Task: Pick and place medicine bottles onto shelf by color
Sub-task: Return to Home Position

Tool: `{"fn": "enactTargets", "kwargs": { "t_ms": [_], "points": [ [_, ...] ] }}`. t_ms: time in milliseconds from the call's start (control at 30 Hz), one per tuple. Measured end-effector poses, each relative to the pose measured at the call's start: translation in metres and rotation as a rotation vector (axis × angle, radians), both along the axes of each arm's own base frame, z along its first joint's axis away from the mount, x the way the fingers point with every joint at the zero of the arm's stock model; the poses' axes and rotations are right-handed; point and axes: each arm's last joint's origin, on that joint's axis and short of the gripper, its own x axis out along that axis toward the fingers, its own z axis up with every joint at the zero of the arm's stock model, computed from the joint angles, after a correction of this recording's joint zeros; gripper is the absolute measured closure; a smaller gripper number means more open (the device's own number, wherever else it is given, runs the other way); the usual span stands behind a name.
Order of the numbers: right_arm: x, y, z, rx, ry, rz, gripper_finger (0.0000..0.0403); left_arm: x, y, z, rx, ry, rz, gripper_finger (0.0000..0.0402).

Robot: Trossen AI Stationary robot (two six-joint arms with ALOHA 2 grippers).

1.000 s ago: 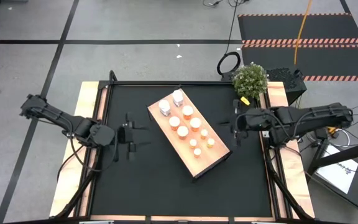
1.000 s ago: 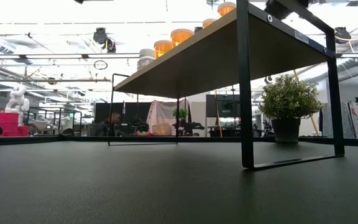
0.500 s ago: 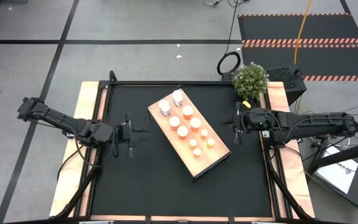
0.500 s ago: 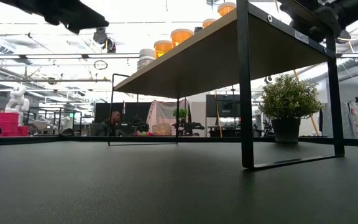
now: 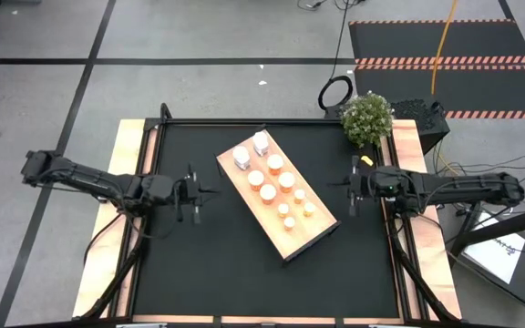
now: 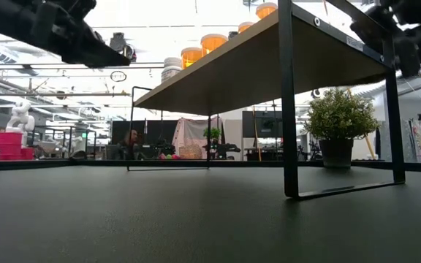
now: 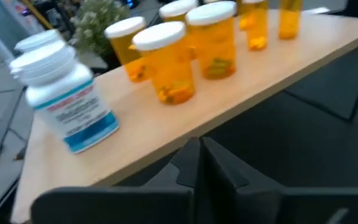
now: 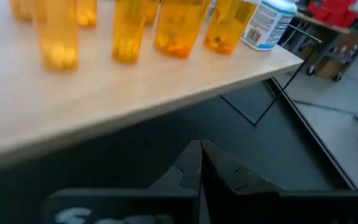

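Bottles [image 5: 268,191] on the shelf [image 5: 313,226], a claw either side
White ones stand at its far end, orange ones nearer. The left gripper [image 5: 199,191] and right gripper [image 5: 349,189] hover apart from the shelf, each with fingers pressed together; a plant [image 5: 367,118] sits beyond the right gripper.

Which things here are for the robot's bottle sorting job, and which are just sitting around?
For the job: white medicine bottles, orange medicine bottles, wooden shelf, left gripper and right gripper on either side of the shelf.
Just lying about: potted plant, cable loop on the floor.
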Motion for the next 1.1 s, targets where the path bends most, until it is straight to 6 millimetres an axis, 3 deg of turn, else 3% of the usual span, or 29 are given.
{"fn": "enactTargets", "kwargs": {
  "t_ms": [333, 700, 1100],
  "points": [
    [-0.011, 0.000, -0.028, -0.046, 0.019, 0.013, 0.0403, -0.002, 0.012, -0.012, -0.036, -0.042, 0.077, 0.0396],
    [-0.017, 0.002, -0.040, -0.024, -0.051, 0.063, 0.0403, -0.015, 0.016, -0.042, -0.038, -0.154, -0.030, 0.0397],
    [-0.018, 0.003, -0.041, -0.017, -0.175, 0.105, 0.0403, -0.026, 0.022, -0.057, -0.054, -0.216, -0.079, 0.0396]
  ]
}}
